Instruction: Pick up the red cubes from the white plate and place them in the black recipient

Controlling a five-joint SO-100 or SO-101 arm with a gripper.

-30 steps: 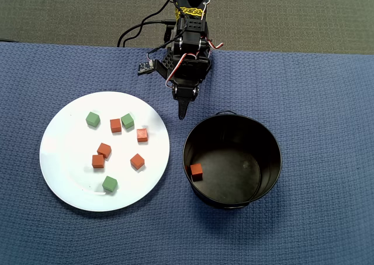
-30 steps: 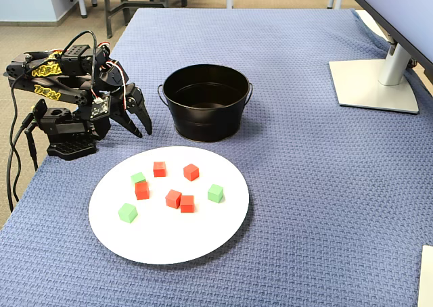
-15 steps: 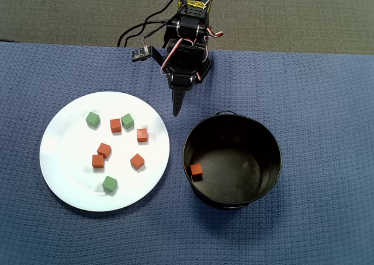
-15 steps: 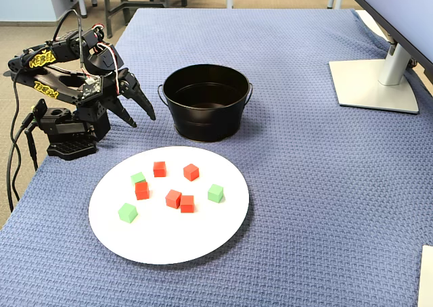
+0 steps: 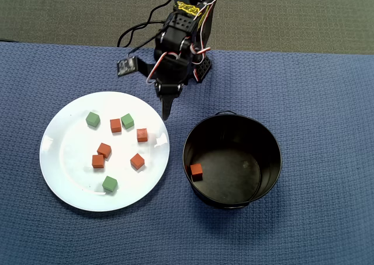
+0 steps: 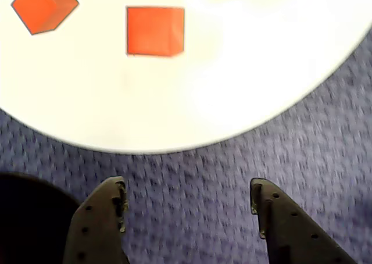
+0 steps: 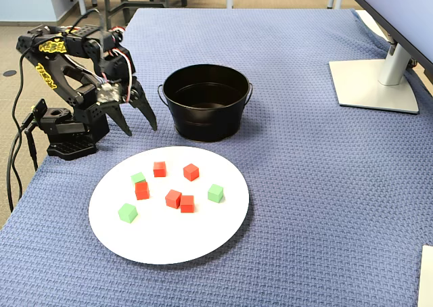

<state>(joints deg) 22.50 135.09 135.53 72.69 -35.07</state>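
Across the overhead frame lies the blue-clothed bench. At left sits the white plate, carrying five red cubes and three green cubes. At right centre, the black pot holds one red cube. Upper centre, the pincer hangs released and empty beside the plate's rim.
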